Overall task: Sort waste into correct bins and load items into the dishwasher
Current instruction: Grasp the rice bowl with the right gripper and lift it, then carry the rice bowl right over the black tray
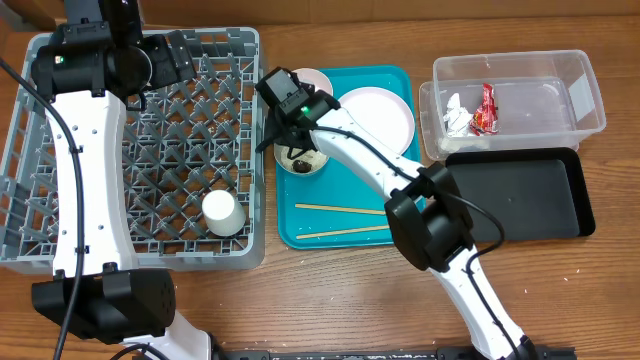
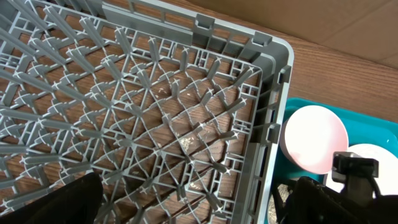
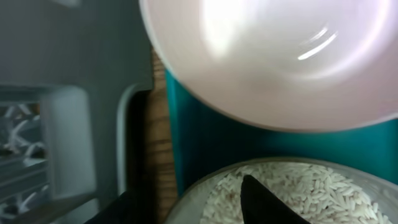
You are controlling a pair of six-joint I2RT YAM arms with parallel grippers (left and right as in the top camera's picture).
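Note:
The grey dish rack [image 1: 140, 150] at the left holds a small white cup [image 1: 222, 212]. My left gripper [image 1: 168, 58] hangs open and empty over the rack's far right corner [image 2: 155, 112]. On the teal tray [image 1: 340, 215] are the round plate [image 1: 380, 115], the pinkish-white bowl [image 1: 315, 80] and the grey-green bowl [image 1: 300, 160] with rice. My right gripper [image 1: 290, 148] straddles that bowl's left rim [image 3: 205, 186]: one finger rests over the rice [image 3: 311, 186], the other is outside, with a gap around the rim. The red wrapper [image 1: 484, 108] and the napkin [image 1: 457, 115] lie in the clear tub [image 1: 580, 90].
The black tray [image 1: 520, 195] lies in front of the clear tub. Two wooden chopsticks [image 1: 340, 210] lie on the teal tray's near half. The rack wall stands close to the left of the right gripper. The pinkish-white bowl [image 3: 280, 56] sits just beyond the grey-green bowl.

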